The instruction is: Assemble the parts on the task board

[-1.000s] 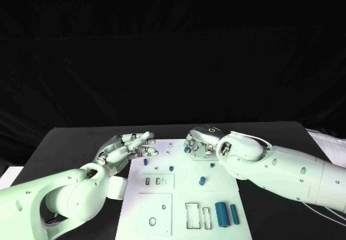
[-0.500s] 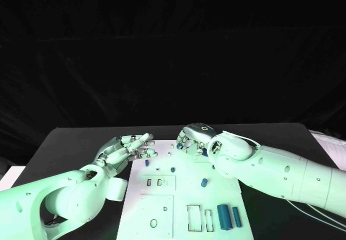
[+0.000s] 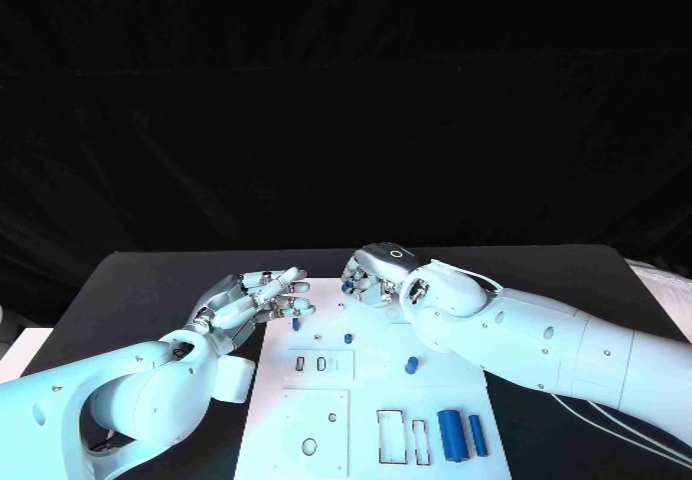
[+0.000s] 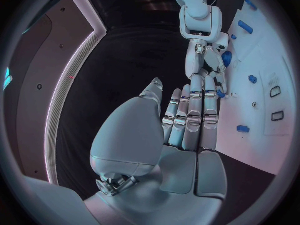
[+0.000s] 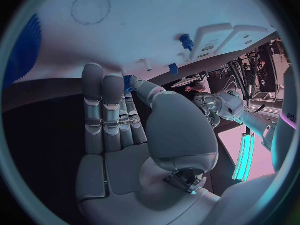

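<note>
Right hand (image 3: pixel 378 280) poised over the far edge of the task board (image 3: pixel 378 375), fingers curled down around a small blue part (image 3: pixel 348 286) at the tips; in the right wrist view a blue piece (image 5: pixel 128 80) pinched between thumb and a finger. Judged clamped on that part, presumably carried for seating in a far-row hole.

Left hand (image 3: pixel 260 296) hovering at the board's far left corner, fingers extended side by side and nothing in them; in the left wrist view fingers (image 4: pixel 190 122) straight, none touching a part. Probably parked clear, or ready to steady the board.

Task board lying mid-table on the black table (image 3: pixel 144 285). Blue peg (image 3: pixel 296 322) standing just near of the left hand's fingertips; second peg (image 3: pixel 346 337) toward the board's middle; third piece (image 3: pixel 411 364) right of centre. Two larger blue cylinders (image 3: pixel 459 435) lying side by side at the near right, beside two empty rectangular slots (image 3: pixel 400 436). Paired small slots (image 3: pixel 306 364) left of centre unfilled.

Obstruction: left fingertips close to the left peg and not far from the right hand; collision risk if either shifts inward. Right forearm (image 3: pixel 548 345) overhanging the board's right side, hiding what lies beneath.
</note>
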Controlling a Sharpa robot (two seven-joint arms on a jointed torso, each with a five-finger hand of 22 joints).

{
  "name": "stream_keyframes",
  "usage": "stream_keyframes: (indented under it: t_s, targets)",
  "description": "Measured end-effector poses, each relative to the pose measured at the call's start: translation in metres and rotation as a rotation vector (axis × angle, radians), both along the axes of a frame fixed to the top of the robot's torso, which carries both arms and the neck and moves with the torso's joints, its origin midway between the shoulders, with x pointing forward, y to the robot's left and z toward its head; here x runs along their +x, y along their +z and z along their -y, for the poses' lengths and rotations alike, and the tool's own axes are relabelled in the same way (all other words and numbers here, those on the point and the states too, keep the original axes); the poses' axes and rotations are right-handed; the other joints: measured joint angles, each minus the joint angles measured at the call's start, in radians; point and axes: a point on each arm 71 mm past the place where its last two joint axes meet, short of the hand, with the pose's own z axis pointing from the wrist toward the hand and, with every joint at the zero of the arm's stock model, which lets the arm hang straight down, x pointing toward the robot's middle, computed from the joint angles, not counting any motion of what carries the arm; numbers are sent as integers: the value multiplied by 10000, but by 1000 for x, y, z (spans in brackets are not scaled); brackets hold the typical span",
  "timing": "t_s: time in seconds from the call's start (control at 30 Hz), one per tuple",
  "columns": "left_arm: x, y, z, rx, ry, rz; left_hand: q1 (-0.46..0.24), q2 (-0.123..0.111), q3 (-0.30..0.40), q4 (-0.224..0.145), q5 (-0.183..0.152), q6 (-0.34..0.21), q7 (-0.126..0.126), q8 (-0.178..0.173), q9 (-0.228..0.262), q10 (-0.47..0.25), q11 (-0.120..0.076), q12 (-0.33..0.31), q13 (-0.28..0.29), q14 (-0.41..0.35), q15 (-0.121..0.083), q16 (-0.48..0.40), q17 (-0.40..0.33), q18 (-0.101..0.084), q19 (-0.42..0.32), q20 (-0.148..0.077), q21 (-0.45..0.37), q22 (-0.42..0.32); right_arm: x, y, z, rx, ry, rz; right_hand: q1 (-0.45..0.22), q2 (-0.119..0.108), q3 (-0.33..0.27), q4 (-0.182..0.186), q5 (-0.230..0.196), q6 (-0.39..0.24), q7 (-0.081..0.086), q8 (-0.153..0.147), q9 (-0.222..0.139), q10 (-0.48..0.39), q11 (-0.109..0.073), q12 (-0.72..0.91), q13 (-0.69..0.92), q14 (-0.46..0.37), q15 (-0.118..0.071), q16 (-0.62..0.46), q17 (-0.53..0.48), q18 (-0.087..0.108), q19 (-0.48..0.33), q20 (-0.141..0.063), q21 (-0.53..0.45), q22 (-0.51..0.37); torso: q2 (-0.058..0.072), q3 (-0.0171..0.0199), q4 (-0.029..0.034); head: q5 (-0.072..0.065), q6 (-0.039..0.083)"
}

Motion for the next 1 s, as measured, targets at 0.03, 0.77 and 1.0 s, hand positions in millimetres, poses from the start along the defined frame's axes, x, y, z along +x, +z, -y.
stream_keyframes:
  t_s: [0.03,0.77,1.0]
  targets:
    - [0,0,0,0,0,0,0,0,0,0,0,0,0,0,0,0,0,0,0,0,0,0,0,0,0,0,0,0,0,0,0,-2,-8,-6,0,0,7,6,0,0,0,0,-1,0,0,0,0,0,0,0,5,0,0,0,0,1,3,-1,2,2,-1]
    - [0,0,0,-2,-34,-24,0,0,0,0,0,0,0,0,1,0,0,-43,1,0,0,0,8,-1,0,0,0,0,3,-5,-5,-349,-325,-277,-212,-558,-190,427,53,-802,259,80,-120,-969,213,15,-38,-188,272,-406,-489,-1,-499,144,-185,-449,56,6,24,11,-16]
    - [0,0,0,4,-39,-35,0,0,-28,-28,0,0,0,0,1,0,0,-44,1,0,0,0,12,-1,0,0,0,-7,4,-5,-2,-298,-479,-223,226,-862,-1784,1050,1,-2173,494,41,-242,-2639,545,54,-19,-595,483,-934,-909,0,-1000,428,-619,-906,70,6,31,5,-5]
